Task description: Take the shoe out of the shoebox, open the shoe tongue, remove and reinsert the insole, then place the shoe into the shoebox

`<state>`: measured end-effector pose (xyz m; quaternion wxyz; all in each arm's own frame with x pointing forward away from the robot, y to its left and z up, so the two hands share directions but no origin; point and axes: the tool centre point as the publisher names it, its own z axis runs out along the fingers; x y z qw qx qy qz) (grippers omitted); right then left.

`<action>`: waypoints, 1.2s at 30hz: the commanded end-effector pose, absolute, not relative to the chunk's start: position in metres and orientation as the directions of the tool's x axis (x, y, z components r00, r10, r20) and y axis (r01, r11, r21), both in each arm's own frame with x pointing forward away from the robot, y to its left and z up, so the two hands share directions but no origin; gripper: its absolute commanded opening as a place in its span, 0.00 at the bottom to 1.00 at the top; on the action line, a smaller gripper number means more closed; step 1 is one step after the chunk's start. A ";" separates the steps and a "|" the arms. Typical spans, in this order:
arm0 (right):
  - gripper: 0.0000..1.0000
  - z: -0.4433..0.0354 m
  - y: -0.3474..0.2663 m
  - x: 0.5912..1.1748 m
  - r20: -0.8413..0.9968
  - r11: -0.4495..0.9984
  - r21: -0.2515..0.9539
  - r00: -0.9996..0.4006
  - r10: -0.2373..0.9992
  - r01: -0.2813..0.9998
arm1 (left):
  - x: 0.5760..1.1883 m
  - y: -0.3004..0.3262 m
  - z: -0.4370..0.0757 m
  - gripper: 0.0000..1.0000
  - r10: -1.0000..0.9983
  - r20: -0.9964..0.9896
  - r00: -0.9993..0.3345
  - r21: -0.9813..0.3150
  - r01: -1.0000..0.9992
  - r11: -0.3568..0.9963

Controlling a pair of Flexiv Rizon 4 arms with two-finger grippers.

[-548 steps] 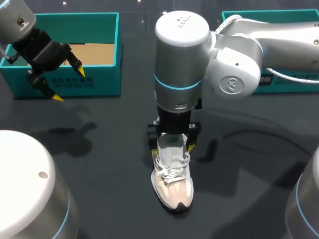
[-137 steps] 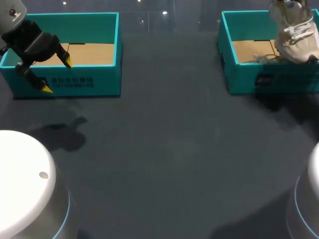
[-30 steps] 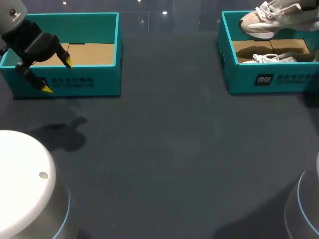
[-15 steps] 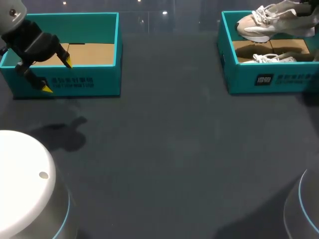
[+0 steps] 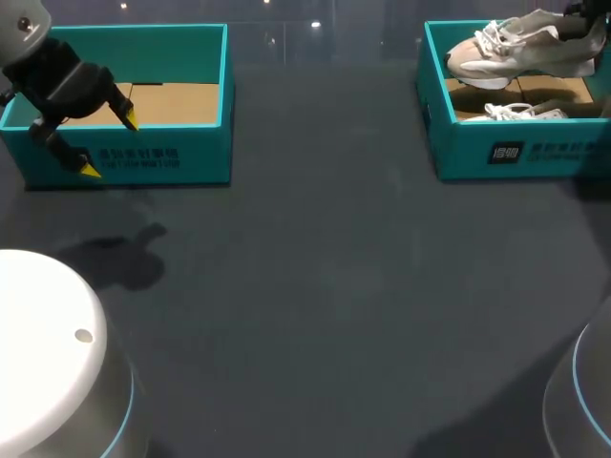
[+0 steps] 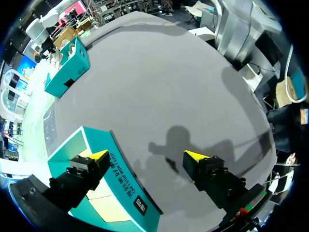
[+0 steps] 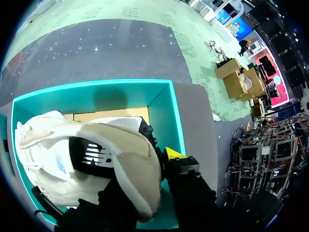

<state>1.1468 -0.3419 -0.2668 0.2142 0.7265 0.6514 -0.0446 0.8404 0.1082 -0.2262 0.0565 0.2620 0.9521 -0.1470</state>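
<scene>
While my right pincer (image 7: 145, 169) gripped the shoe (image 5: 516, 52) by its heel, the shoe hung just above the right shoebox (image 5: 506, 153).

One yellow tip pressed the padded heel collar and the other finger was hidden behind the shoe, which hung clear of the box with its sole down and its toe toward the table's middle. Its upper was cream and beige, soft and suede-like, with white laces and a thick pale sole. Below it the teal, straight-walled box, floored in brown cardboard, held a second shoe (image 5: 520, 112), of which little but the white laces showed. My left pincer (image 6: 145, 155) hung wide with nothing between its tips, one finger over the left shoebox (image 6: 120, 179), the other over the table (image 5: 334, 286). That box was the same teal and showed a bare cardboard floor. Both boxes stood well apart on the matte, dark grey tabletop.
</scene>
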 end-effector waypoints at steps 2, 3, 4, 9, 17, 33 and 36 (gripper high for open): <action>0.00 -0.265 -0.343 1.145 -0.340 -0.059 0.255 0.147 0.929 0.965 | 0.839 0.109 -0.226 1.00 0.483 -0.185 -0.856 -0.247 0.516 0.820; 0.00 -0.265 -0.343 1.145 -0.340 -0.059 0.255 0.147 0.929 0.965 | 0.839 0.109 -0.226 1.00 0.483 -0.185 -0.856 -0.247 0.516 0.820; 0.00 -0.265 -0.343 1.145 -0.340 -0.059 0.255 0.147 0.929 0.965 | 0.839 0.109 -0.226 1.00 0.483 -0.185 -0.856 -0.247 0.516 0.820; 0.00 -0.274 -0.342 1.151 -0.341 -0.050 0.246 0.135 0.930 0.968 | 0.839 0.109 -0.226 1.00 0.483 -0.185 -0.856 -0.247 0.516 0.820; 0.00 -0.305 -0.340 1.158 -0.303 -0.063 0.228 0.132 0.944 0.972 | 0.839 0.109 -0.226 1.00 0.483 -0.185 -0.856 -0.247 0.516 0.820; 0.00 -0.335 -0.340 1.157 -0.305 -0.083 0.206 0.145 0.941 0.975 | 0.839 0.109 -0.226 1.00 0.483 -0.185 -0.856 -0.247 0.516 0.820; 0.00 -0.341 -0.343 1.159 -0.297 -0.080 0.205 0.139 0.945 0.976 | 0.839 0.109 -0.226 1.00 0.483 -0.185 -0.856 -0.247 0.516 0.820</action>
